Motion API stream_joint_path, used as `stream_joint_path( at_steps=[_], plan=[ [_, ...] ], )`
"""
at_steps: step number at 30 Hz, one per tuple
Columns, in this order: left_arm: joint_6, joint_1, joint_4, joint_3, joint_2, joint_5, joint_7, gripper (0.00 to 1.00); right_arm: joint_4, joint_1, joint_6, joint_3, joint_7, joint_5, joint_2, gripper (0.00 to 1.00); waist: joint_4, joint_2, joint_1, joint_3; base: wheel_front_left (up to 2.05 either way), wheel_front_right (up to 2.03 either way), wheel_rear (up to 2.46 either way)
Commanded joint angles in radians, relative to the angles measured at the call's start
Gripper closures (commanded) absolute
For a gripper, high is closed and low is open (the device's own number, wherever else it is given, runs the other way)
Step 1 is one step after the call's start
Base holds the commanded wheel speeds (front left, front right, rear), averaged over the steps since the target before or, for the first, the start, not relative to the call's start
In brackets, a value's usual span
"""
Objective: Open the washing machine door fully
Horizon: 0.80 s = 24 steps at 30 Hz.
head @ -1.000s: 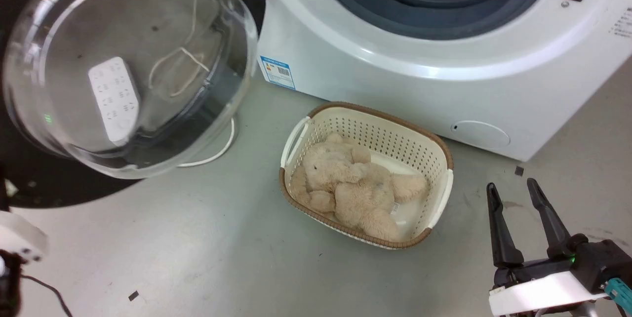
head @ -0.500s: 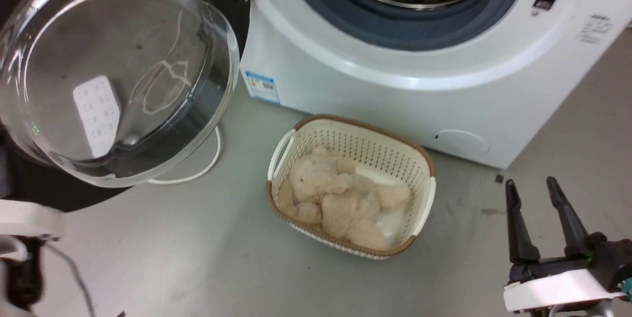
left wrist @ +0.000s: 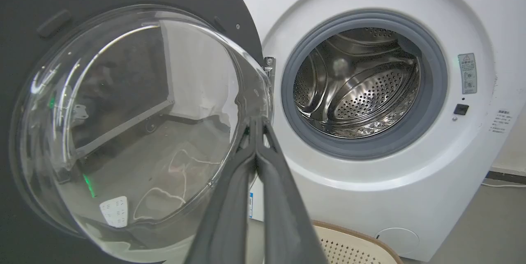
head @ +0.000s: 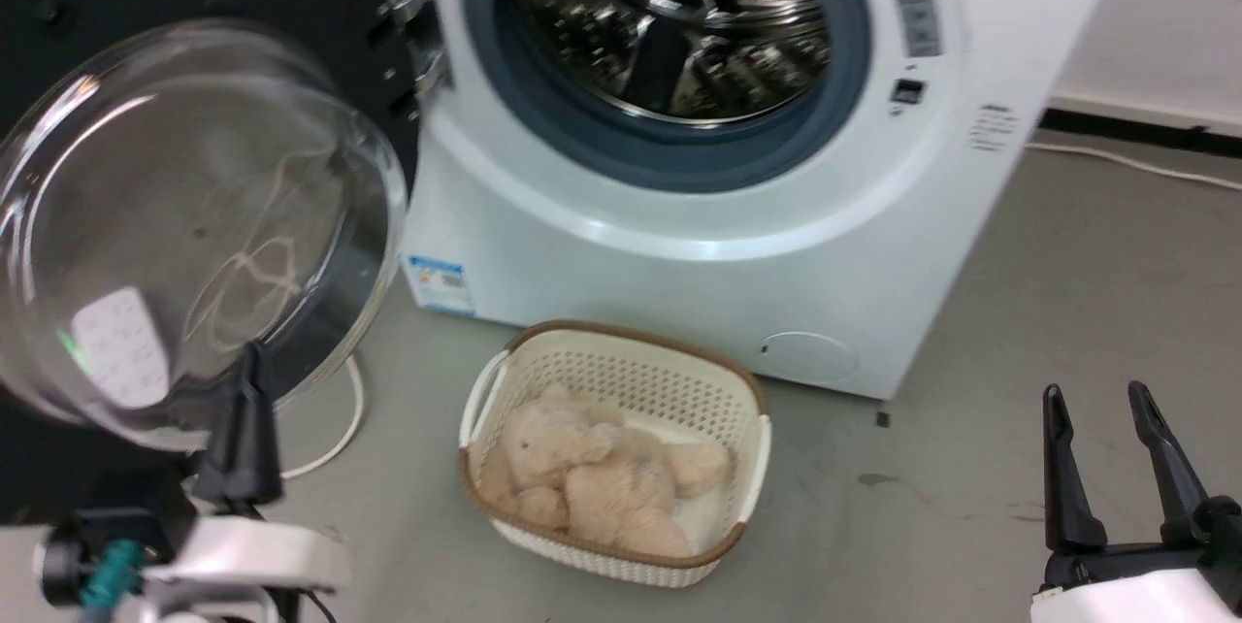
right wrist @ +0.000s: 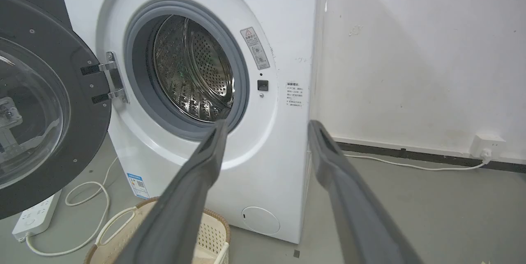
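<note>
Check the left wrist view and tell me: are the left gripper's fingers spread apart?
No, the left gripper has its two dark fingers pressed together at the tips, in front of the washing machine door.

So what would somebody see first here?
The huge black washing machine door with its bulging glass bowl, swung open on the left. The shiny steel drum shows inside the white washing machine, and a fluffy beige plush toy lies in a basket in front of it.
</note>
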<state>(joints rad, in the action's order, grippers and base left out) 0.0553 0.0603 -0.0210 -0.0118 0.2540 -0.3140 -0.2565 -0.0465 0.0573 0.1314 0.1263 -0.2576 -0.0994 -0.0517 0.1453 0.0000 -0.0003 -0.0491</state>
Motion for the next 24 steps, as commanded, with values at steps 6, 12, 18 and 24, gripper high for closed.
stream_joint_path(
  at_steps=[6,12,18,24],
  plan=[
    [0.023,-0.091,0.027,-0.045,-0.050,0.054,-0.005,0.00,-0.020,0.040,-0.001,-0.015,-0.004,0.008,0.001,0.00,-0.066,0.0000,0.0003,0.048,0.00,0.00,0.00],
    [0.037,-0.146,0.041,-0.090,-0.090,0.111,-0.005,0.00,-0.021,0.073,-0.001,-0.030,-0.004,0.003,0.001,0.00,-0.089,0.0000,0.0003,0.062,0.00,0.00,0.00],
    [0.051,-0.180,0.030,-0.121,-0.130,0.160,-0.005,0.00,-0.001,0.107,-0.001,-0.044,-0.004,0.013,0.001,0.00,-0.103,0.0000,0.0003,0.072,0.00,0.00,0.00],
    [0.046,-0.175,0.014,-0.122,-0.134,0.165,-0.005,0.00,-0.001,0.104,-0.001,-0.046,-0.004,0.009,0.001,0.00,-0.106,0.0000,0.0003,0.069,0.00,0.00,0.00]
  ],
)
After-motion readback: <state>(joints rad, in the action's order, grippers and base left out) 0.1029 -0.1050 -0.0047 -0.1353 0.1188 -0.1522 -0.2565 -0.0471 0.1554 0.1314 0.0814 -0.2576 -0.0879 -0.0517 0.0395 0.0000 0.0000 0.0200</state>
